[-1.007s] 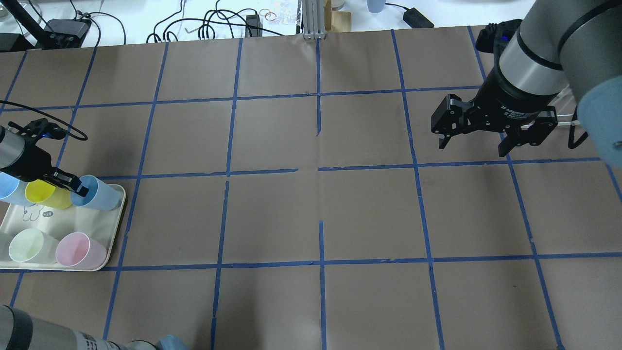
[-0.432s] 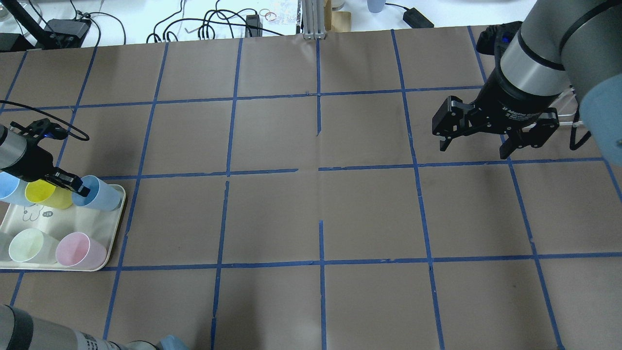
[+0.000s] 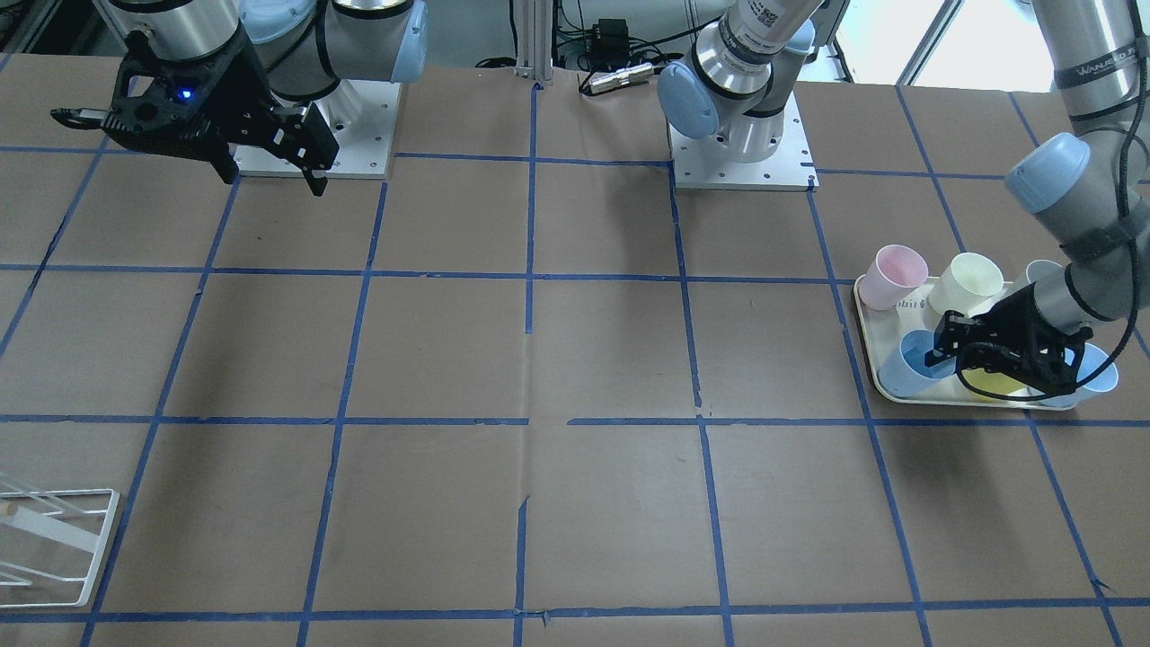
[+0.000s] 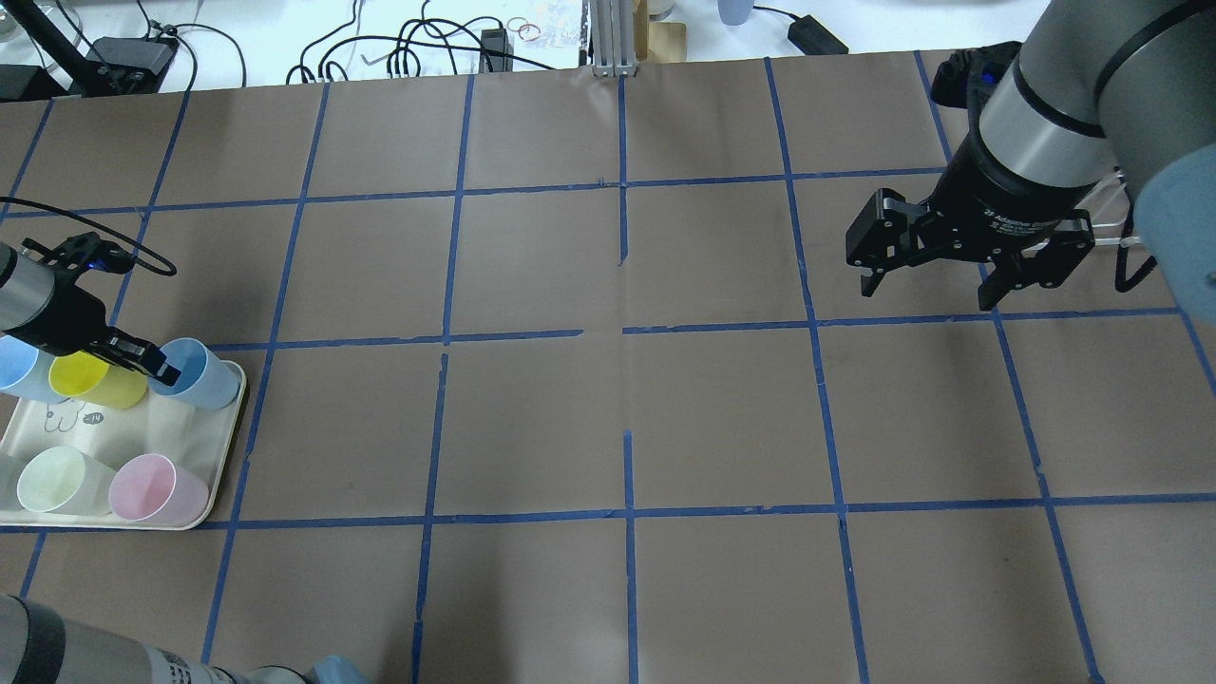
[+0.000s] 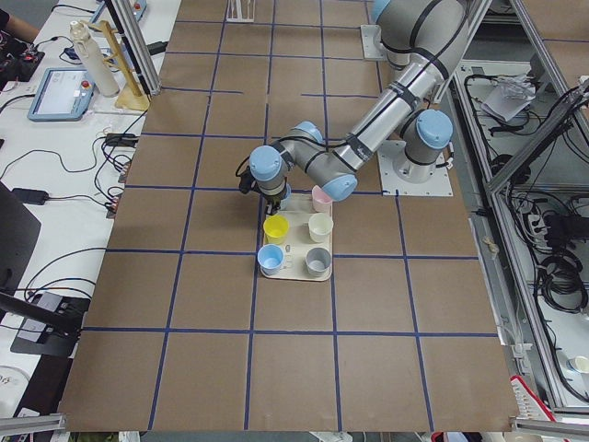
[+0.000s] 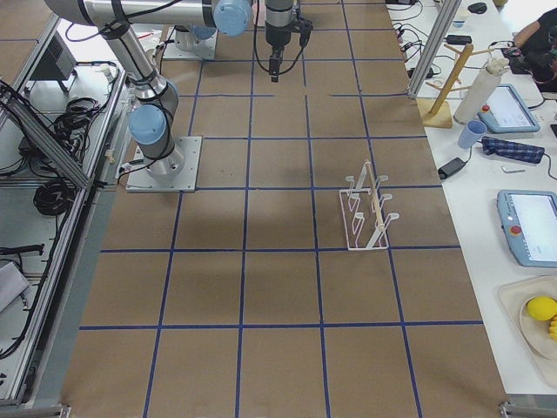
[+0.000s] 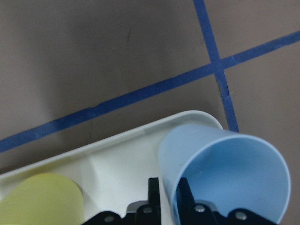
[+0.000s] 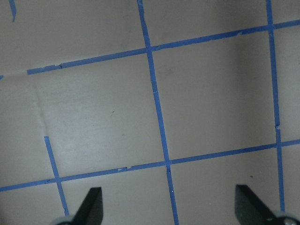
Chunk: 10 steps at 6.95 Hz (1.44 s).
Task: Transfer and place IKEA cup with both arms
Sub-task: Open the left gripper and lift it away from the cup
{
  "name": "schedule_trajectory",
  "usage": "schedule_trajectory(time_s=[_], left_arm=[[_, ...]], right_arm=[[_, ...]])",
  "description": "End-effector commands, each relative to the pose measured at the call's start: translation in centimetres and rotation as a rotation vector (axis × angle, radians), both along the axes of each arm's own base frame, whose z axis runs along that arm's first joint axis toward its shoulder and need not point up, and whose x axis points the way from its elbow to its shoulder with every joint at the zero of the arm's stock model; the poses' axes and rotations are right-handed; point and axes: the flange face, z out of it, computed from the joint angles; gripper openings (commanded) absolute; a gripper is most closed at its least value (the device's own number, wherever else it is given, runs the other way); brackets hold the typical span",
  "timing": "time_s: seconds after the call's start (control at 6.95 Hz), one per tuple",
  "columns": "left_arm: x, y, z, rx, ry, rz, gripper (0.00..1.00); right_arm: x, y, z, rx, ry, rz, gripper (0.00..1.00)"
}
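The light blue IKEA cup (image 4: 198, 374) is at the tray's far corner nearest the table's middle. It also shows in the front view (image 3: 904, 367) and the left wrist view (image 7: 225, 173). My left gripper (image 4: 152, 362) is opening at its rim, one finger inside the cup and one outside. The cup leans a little; I cannot tell whether its base is off the tray. My right gripper (image 4: 926, 291) is open and empty, held above the table on the far right. It also shows in the front view (image 3: 269, 176).
The cream tray (image 4: 226, 446) also holds a yellow cup (image 4: 90, 378), a paler blue cup (image 4: 14, 366), a pale green cup (image 4: 57, 480) and a pink cup (image 4: 157, 489). A white wire rack (image 3: 54, 539) stands on the right arm's side.
The light blue cup has tipped and shifted slightly as my left gripper opens. The right gripper has stayed in place, still open.
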Motion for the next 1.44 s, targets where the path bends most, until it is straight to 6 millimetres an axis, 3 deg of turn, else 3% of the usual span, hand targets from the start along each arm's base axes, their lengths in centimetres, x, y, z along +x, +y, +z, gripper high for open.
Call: schedule_trajectory(time_s=[0.0,0.29,0.43,0.72,0.86,1.15,1.29], left_arm=[[0.1,-0.1,0.2,-0.005,-0.002,0.001,0.74],[-1.3,-1.0,3.7,-0.032,-0.027,-0.019,0.74],[-3.0,-2.0,5.7,-0.003,-0.017,-0.005,0.74],[-7.8,-4.2,12.0,0.005,-0.036,-0.029,0.74],[-10.9,-4.9,14.7,0.012,-0.052,0.025,0.77],[-20.5,-5.1,18.7,-0.014,-0.095,0.101,0.87],[-25.1,-4.4,20.5,-0.029,-0.108,0.162,1.0]], right_arm=[[-0.1,0.0,0.1,-0.004,0.002,0.008,1.0],[-0.1,-0.1,0.1,-0.004,0.001,0.012,1.0],[-0.1,-0.1,0.1,-0.006,0.0,0.04,1.0],[-0.1,-0.1,0.1,-0.006,0.0,0.04,1.0],[-0.1,0.0,0.2,-0.011,0.0,0.039,1.0],[0.0,0.1,0.5,-0.02,0.001,0.04,1.0],[0.0,0.3,0.6,-0.02,0.001,0.04,1.0]])
